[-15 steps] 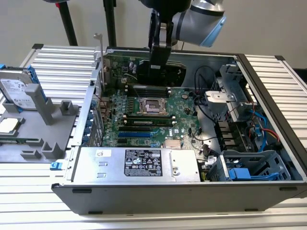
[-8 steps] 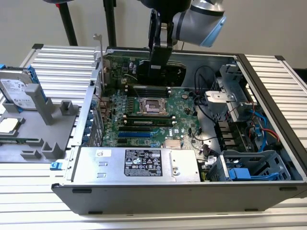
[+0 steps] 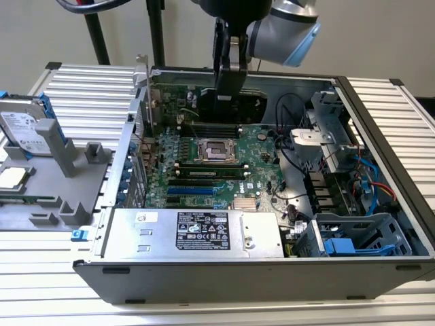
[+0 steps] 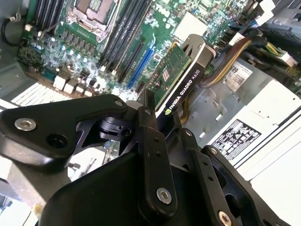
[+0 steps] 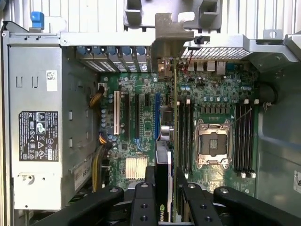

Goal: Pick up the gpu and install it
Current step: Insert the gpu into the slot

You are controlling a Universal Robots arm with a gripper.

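The gpu (image 4: pixel 176 70), a thin green card with black cooler, hangs over the big green motherboard (image 4: pixel 160 23), clamped in black jaws around its middle.

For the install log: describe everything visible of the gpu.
The gpu is a thin green circuit card with a black cooler on one face and a silver metal bracket at its far end. The gripper is shut on its middle, holding it edge-down over the motherboard, in line with the slots, bracket toward the case's rear wall. It does not touch a slot.
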